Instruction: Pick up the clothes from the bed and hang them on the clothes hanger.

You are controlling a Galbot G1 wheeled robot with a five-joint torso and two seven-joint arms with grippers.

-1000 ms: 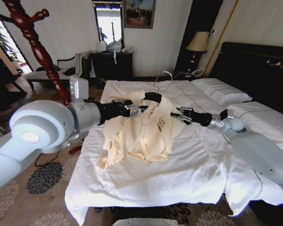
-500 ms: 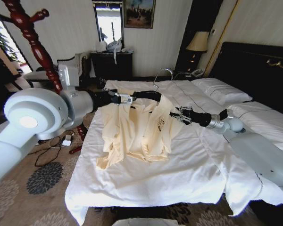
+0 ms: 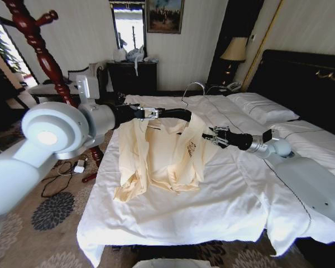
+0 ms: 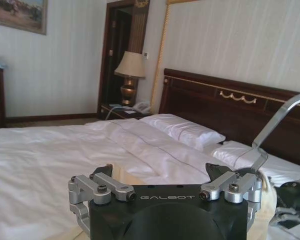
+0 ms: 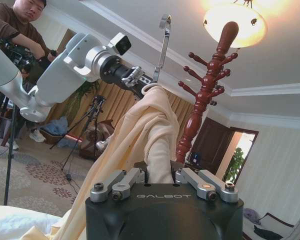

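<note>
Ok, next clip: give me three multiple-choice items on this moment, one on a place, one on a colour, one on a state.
1. Where is the slim black shoulder-shaped hanger?
A. On the carpet
B. Inside the shoulders of the garment, held up over the bed
C. On the dark dresser

2. What colour is the thin, silky long-sleeved garment?
A. Pale cream-yellow
B. Navy blue
C. Bright red

3. How does the garment lie?
A. Folded in a neat square
B. Wholly off the bed
C. Shoulders raised, lower part draped on the white duvet

Answers:
1 B: the head view shows the hanger at the collar, with the left claw at one end.
2 A: it is cream-yellow in the head and right wrist views.
3 C: the sleeves and hem rest on the duvet; the right claw is at its other side.
</note>
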